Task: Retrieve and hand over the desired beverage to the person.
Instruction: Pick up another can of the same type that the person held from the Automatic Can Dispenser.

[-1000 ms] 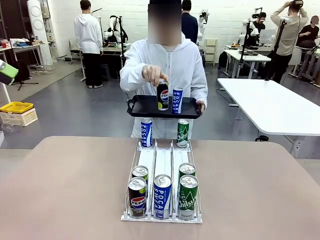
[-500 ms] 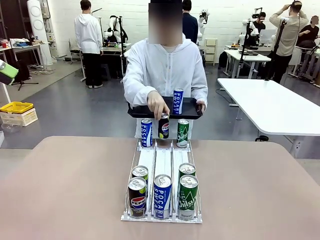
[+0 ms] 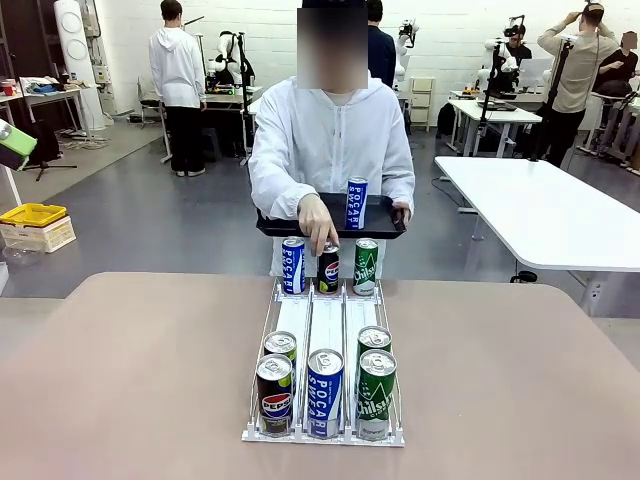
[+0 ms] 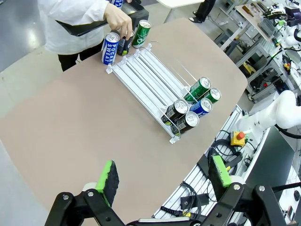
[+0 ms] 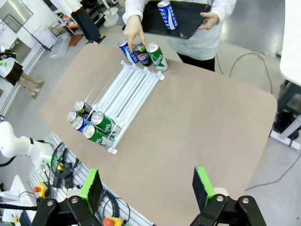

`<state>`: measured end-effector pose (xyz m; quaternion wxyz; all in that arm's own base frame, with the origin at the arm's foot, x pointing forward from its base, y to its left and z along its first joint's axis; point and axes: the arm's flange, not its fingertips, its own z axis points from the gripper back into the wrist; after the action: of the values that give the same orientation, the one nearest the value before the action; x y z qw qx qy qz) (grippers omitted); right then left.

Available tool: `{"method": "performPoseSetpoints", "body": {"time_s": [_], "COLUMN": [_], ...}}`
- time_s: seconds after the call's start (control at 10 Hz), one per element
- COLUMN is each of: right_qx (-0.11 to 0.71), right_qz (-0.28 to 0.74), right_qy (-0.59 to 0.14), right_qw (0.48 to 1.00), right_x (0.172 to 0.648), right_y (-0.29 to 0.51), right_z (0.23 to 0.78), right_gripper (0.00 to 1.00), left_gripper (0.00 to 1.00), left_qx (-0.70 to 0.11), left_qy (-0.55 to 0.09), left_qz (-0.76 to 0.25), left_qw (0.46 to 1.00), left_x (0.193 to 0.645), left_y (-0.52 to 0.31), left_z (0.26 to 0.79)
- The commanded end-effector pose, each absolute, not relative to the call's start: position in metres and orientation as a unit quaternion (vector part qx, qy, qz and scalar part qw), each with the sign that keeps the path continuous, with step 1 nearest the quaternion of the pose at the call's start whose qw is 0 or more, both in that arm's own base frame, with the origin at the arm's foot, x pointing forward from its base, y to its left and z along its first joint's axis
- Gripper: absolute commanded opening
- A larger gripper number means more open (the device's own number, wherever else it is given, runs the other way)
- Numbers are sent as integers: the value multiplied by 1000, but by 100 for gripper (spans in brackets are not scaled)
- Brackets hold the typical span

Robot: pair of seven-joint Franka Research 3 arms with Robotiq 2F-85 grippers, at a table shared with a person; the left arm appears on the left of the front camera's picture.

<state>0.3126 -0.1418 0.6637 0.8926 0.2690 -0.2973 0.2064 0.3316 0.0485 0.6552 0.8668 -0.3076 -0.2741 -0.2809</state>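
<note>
Above smooth tabletop [image 4: 70, 117], left fingers [image 4: 108, 178] and right fingers [image 5: 92, 189] wide apart; person's hand [image 3: 318, 218] seemingly on cylindrical can [image 3: 328, 270].

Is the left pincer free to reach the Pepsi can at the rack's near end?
Probably yes: the left pincer is open, the near Pepsi can stands uncovered at the front of the rack, and the person's hand is at the far end.
</note>
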Motion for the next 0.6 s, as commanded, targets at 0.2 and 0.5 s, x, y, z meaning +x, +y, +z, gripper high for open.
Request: {"method": "performPoseSetpoints", "body": {"time_s": [0.2, 0.5], "right_qx": [277, 277], "right_qz": [210, 210], "right_qy": [-302, -302], "right_qw": [888, 888], "right_x": [314, 314], "right_y": [-140, -140], "right_z": [663, 663], "right_gripper": [100, 100], "left_gripper": [100, 100], "left_qx": [-310, -310], "left_qy": [-283, -283], "left_qz": [-281, -281], "left_qw": [863, 863], "left_x": [333, 333], "left_y": [48, 48], "left_z": [657, 657]}}
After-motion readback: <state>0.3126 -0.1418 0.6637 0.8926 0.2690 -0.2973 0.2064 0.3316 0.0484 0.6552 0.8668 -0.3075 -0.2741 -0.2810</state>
